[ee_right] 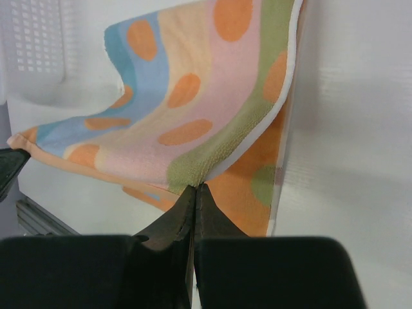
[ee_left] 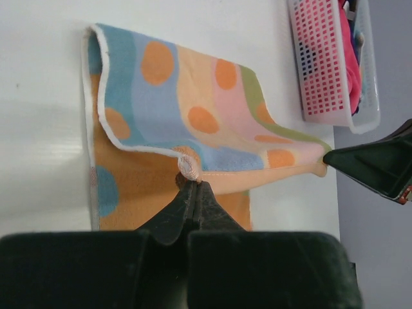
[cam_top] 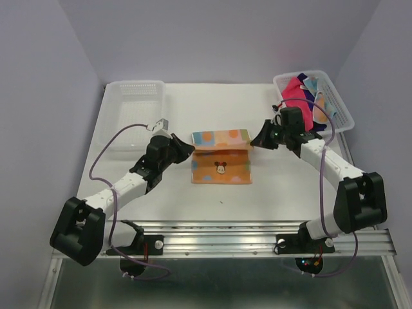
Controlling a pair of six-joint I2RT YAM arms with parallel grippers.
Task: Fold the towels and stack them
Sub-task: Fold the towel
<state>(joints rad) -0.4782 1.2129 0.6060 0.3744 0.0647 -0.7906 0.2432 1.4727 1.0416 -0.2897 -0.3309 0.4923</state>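
**Striped towel (cam_top: 221,168), part-folded at the middle of the tabletop (cam_top: 277,193).** Its near half lies flat. Its far half is lifted and doubled over toward the near edge. The left gripper (ee_left: 193,185) is clamped tight on one raised corner and the right gripper (ee_right: 195,190) on the other, and the cloth sags between them. The other towels (cam_top: 299,96) lie heaped in the basket (cam_top: 346,121) at the far right. A second basket (cam_top: 135,85) stands at the far left.

Likely hazards from this position:

- **Slipped corner.** Each grip takes only a small bite of hem, so a sharp pull could free one corner and let the flap fall askew.
- **Skewed fold.** If the two arms travel unevenly, the raised edge would land at an angle to the near edge.
- **Dragged lower layer.** Too much tension, or a low carry, could pull the flat half across the tabletop and shift the crease.
- **Trapped wrinkle.** The sagging middle may touch down before the corners and bunch beneath them.
- **Snagged release.** If the grippers open while pressed against the cloth, the top layer could lift with them.
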